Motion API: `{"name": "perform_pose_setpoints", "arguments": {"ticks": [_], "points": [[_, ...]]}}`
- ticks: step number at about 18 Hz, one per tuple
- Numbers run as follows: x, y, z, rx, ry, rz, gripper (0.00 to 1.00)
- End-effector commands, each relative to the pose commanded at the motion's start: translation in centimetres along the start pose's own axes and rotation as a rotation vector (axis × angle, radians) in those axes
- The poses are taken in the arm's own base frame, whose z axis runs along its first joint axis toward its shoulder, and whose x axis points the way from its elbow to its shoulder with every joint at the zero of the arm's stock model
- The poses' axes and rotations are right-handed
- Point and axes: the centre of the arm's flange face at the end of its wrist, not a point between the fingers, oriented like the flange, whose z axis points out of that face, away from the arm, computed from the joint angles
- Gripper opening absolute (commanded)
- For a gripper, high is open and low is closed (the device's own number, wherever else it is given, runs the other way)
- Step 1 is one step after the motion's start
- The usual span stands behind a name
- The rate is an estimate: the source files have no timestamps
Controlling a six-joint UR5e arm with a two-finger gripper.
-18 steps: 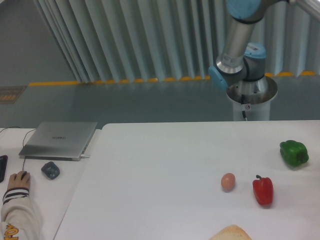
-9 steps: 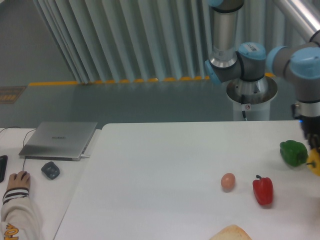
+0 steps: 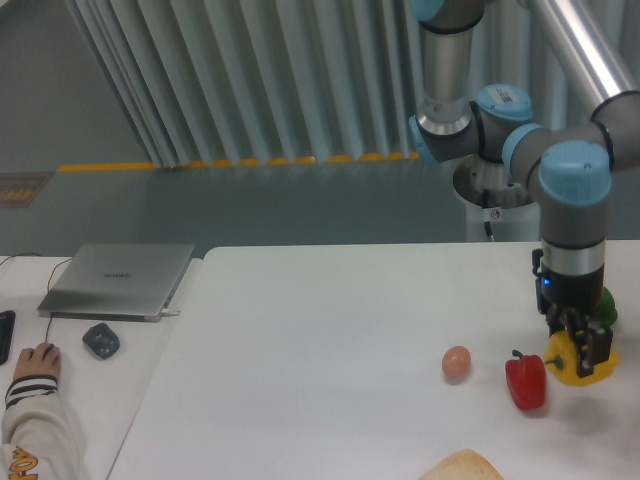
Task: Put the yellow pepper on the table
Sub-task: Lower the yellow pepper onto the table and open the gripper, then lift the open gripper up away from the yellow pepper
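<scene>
Fixed camera, lower right of the frame: the gripper (image 3: 581,343) hangs well above the table (image 3: 300,340) with the yellow pepper (image 3: 580,366) clamped between its fingers (image 3: 598,345), the dark fingers closed against the fruit's upper part while its glossy lobes bulge out below them. The pepper's underside still rides clear of the white top.

A second ago the arm's wrist and the yellow pepper were both out of the picture, with only the upper joints showing at top right. Half a second ago the wrist had entered at the far right edge, the pepper a sliver of yellow beside the green pepper. Now the arm has swung inward and down, carrying its load to a spot just right of the red pepper (image 3: 526,380) and in front of the green pepper (image 3: 606,301), which it mostly hides.

The carry looks all but finished; what seems left is a clear descent to the table and the release. The red pepper sits very near, so a pepper that rolls on release could bump it.

Elsewhere nothing has shifted: the egg (image 3: 456,362) lies left of the red pepper, a piece of bread (image 3: 462,466) pokes in at the bottom edge, and at lower left a person's hand (image 3: 38,356) rests near the mouse (image 3: 100,340) and laptop (image 3: 118,279).
</scene>
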Motion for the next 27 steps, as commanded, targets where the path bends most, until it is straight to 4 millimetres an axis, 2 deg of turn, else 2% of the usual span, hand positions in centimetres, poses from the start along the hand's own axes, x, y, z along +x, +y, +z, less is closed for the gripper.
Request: {"name": "perform_pose_setpoints", "arguments": {"ticks": [3, 4, 6, 7, 8, 9, 17, 20, 21, 22, 23, 25, 27], "points": [[-0.1, 0.5, 1.3, -0.012, 0.015, -0.006, 0.53], [-0.2, 0.6, 1.2, -0.02, 0.013, -0.006, 0.61], [-0.5, 0.5, 1.4, -0.026, 0.005, -0.005, 0.7], [-0.5, 0.6, 1.5, -0.029, 0.003, -0.005, 0.79], [-0.5, 0.5, 1.5, -0.029, 0.002, -0.003, 0.96], [-0.6, 0.6, 1.3, -0.029, -0.003, -0.005, 0.99], [-0.7, 0.7, 0.4, -0.028, -0.016, 0.006, 1.0], [-0.7, 0.9, -1.6, -0.021, -0.048, -0.015, 1.0], [-1.0, 1.5, -2.2, -0.012, -0.058, -0.057, 1.0], [-1.5, 1.6, -3.9, -0.005, -0.087, -0.095, 1.0], [-1.9, 1.8, -4.7, -0.007, -0.097, -0.101, 1.0], [-2.4, 3.3, -5.5, -0.026, -0.04, -0.111, 1.0], [-2.5, 4.5, -6.3, -0.036, 0.015, -0.026, 1.0]]}}
